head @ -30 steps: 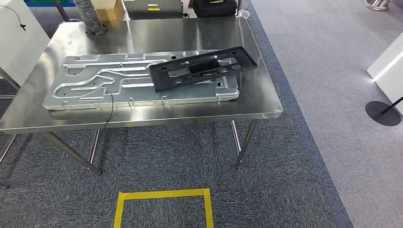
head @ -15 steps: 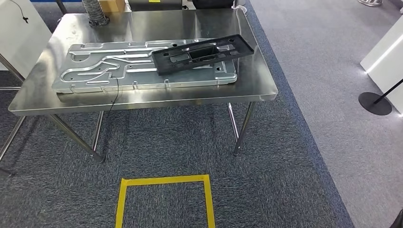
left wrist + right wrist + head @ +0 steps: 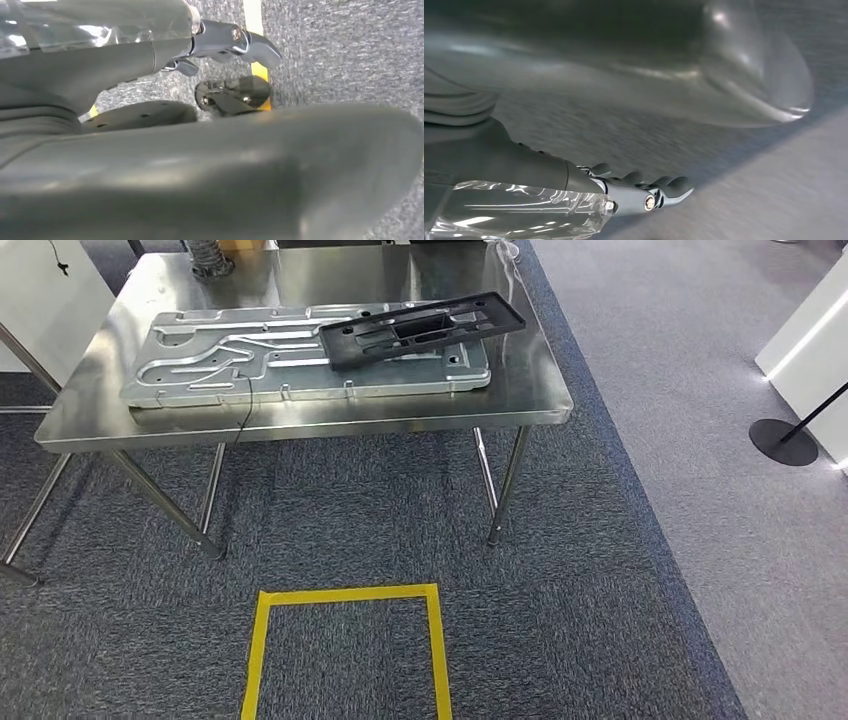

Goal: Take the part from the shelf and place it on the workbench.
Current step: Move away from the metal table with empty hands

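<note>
Since a second ago the whole head view has slid away from the table (image 3: 300,418), so the camera has backed off, not the things. Its black part (image 3: 420,328) lies on the silver plate (image 3: 200,370) toward the right end, long axis running 8 to 2 o'clock. Both hands hang over carpet, left hand (image 3: 220,60) and right hand (image 3: 634,192) holding nothing, fingers loosely apart; neither is clearly nearer.
</note>
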